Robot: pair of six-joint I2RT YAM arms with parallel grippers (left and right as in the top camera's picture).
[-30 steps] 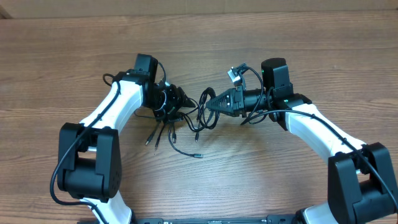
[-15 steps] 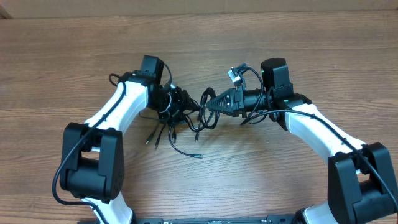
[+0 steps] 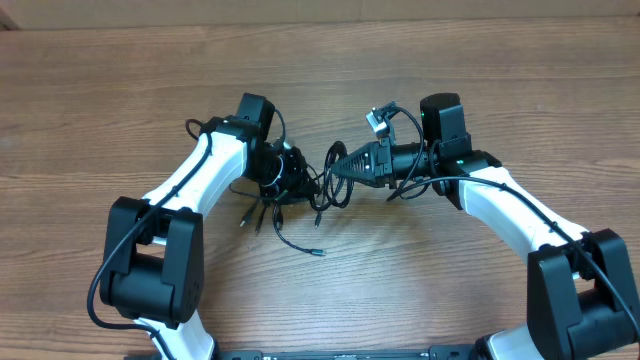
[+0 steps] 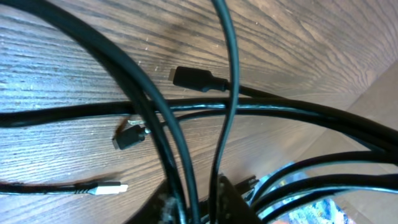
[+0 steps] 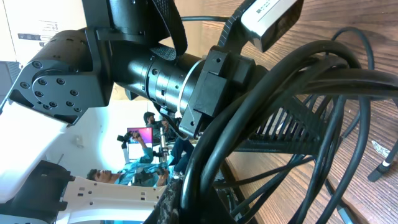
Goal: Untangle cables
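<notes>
The cables (image 3: pixel 300 205) are a tangle of thin black cords on the wooden table (image 3: pixel 120 110) between my two arms, with loose plug ends trailing toward the front. My left gripper (image 3: pixel 300 178) is shut on several strands of the cables (image 4: pixel 217 106); a silvery-tipped plug (image 4: pixel 106 186) and two black plugs lie below it. My right gripper (image 3: pixel 335 166) is shut on a bunch of cable loops (image 5: pixel 280 81) at the tangle's right side. The two grippers almost touch. The left arm's wrist fills the right wrist view.
A small silver-and-black camera is mounted on my right gripper. Bare wood shows in front of and behind the tangle. The table's far edge (image 3: pixel 320 22) runs along the top.
My left arm has moved right, toward my right gripper, carrying its strands of cable. The loose ends on the table shifted slightly right. My right arm has not moved.
</notes>
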